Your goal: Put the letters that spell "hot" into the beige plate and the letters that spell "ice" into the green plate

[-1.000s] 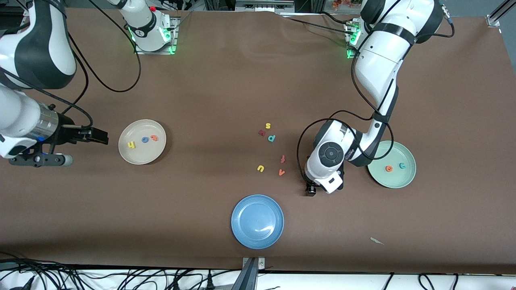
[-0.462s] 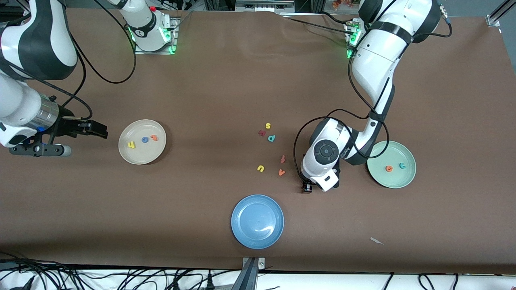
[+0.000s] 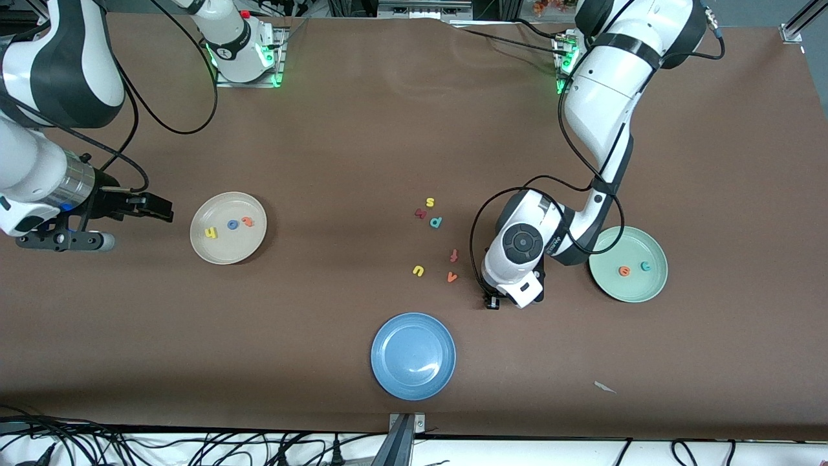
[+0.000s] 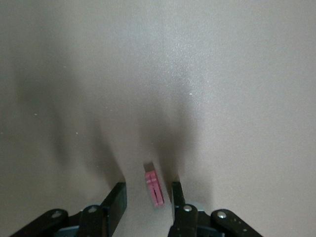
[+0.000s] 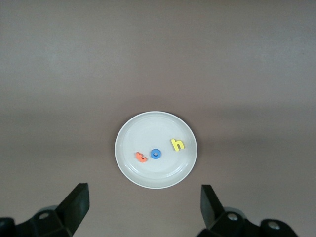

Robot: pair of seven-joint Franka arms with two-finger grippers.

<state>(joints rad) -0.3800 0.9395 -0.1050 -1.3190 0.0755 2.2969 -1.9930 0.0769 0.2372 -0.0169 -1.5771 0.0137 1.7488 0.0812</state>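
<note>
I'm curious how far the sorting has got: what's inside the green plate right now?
In the green plate lie an orange "e" and a teal "c". The left arm covers part of its rim, so anything there is hidden.

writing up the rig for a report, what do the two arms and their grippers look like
Both arms are glossy white with black joint bands and loose black cables. The left gripper and right gripper have black fingers. Green lights glow at both bases, and the left arm's wrist bears a round black cap.

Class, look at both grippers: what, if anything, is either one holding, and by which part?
Nothing is firmly held yet. The left gripper straddles the dark red "i" lying on the table, fingers not visibly touching it. The right gripper is open and empty.
</note>
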